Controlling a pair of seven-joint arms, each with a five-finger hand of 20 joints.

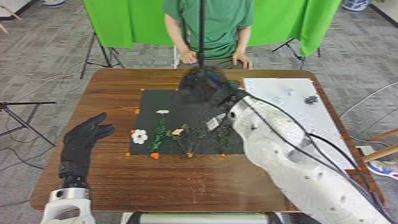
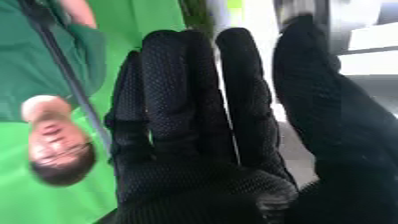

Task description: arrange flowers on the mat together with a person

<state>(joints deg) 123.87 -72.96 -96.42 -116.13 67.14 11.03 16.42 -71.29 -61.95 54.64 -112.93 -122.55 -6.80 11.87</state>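
Note:
My right hand (image 1: 204, 86), blurred, hangs over the far part of the black mat (image 1: 153, 102). In the right wrist view the same hand (image 2: 204, 185) is open, its fingers straight and nothing visible in its grasp. A white flower (image 1: 139, 136) lies at the mat's left side. Beside it stretches a green leafy stem (image 1: 160, 132) with a small white bloom (image 1: 163, 111) at its far end. Farther right is a cream flower (image 1: 178, 132) on thin stems. Near my right forearm, more dark sprigs are partly hidden. My left hand (image 1: 82, 140) hangs in the air left of the mat.
A white sheet (image 1: 275, 92) with a small dark clump (image 1: 311, 99) on it covers the table's right side. Small orange pieces (image 1: 155, 155) dot the mat's edges. Bare brown wood (image 1: 178, 185) lies in front of the mat. My right arm spans the mat's right part.

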